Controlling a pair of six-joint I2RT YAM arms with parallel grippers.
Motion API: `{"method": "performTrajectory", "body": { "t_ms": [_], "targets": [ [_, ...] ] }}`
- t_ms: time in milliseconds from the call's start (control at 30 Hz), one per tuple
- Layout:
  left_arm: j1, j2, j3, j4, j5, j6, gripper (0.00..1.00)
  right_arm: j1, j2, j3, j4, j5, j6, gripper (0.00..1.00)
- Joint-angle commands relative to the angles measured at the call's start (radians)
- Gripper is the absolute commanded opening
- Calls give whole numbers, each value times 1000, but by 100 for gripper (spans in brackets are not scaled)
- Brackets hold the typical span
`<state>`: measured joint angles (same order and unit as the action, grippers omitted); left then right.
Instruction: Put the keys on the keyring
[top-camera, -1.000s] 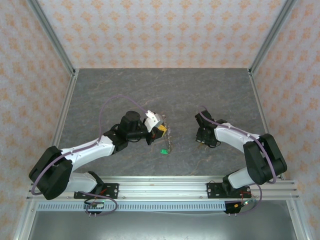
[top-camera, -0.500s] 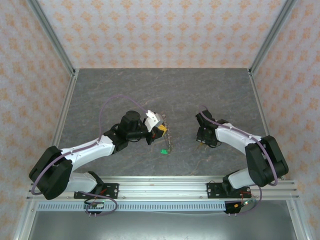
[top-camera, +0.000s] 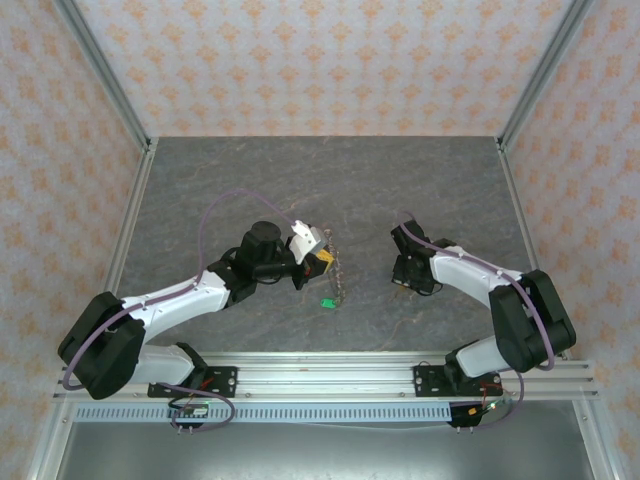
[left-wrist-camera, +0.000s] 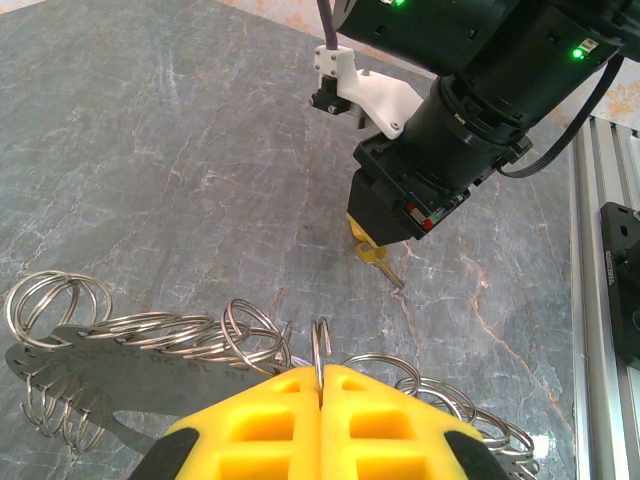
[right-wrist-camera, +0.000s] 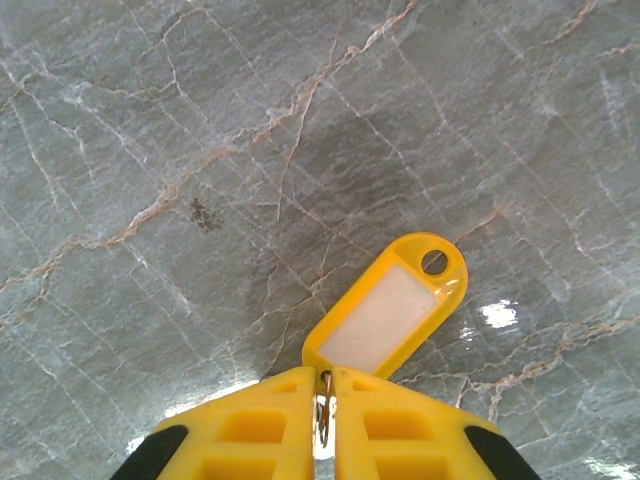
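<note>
Over the surface (top-camera: 300, 180), your left tool (left-wrist-camera: 320, 372) clamps the keyring (left-wrist-camera: 150, 335) upright for the right tool (right-wrist-camera: 325, 380), itself closing on the tag (right-wrist-camera: 385, 315).

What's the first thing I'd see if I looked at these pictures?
The bright yellow tag with its white label pops out first, its tiny ring between the closing yellow jaws of the right arm, over the grey marble table. Next, the yellow jaws of the left arm pinch one loop of a shiny string of metal rings, which ends in a small green tag.
</note>
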<state>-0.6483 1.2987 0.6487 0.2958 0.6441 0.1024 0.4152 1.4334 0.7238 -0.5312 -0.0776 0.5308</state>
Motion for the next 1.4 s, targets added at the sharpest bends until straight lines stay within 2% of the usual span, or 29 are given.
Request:
{"method": "performTrajectory", "body": {
  "t_ms": [0, 167, 267, 533, 800, 1100, 1367],
  "targets": [
    [-14, -12, 24, 18, -18, 11, 0, -5, -17, 17, -22, 24, 7, 10],
    [-13, -9, 28, 19, -17, 11, 0, -4, -43, 22, -31, 27, -1, 7],
    [-14, -10, 28, 22, -18, 11, 0, -3, -98, 6, 19, -33, -48, 1],
    [-14, -10, 16, 71, -9, -9, 0, -1, -395, -142, 336, -258, -217, 0],
    [-32, -2, 46, 28, 6, 23, 0, 20, -597, -284, 615, -462, -447, 0],
    [-81, 25, 91, -29, 9, 70, 0, 40, -713, -355, 700, -684, -750, 0],
    [-96, 40, 114, -56, 34, 88, 0, 39, -734, -354, 705, -698, -867, 0]
  ]
}}
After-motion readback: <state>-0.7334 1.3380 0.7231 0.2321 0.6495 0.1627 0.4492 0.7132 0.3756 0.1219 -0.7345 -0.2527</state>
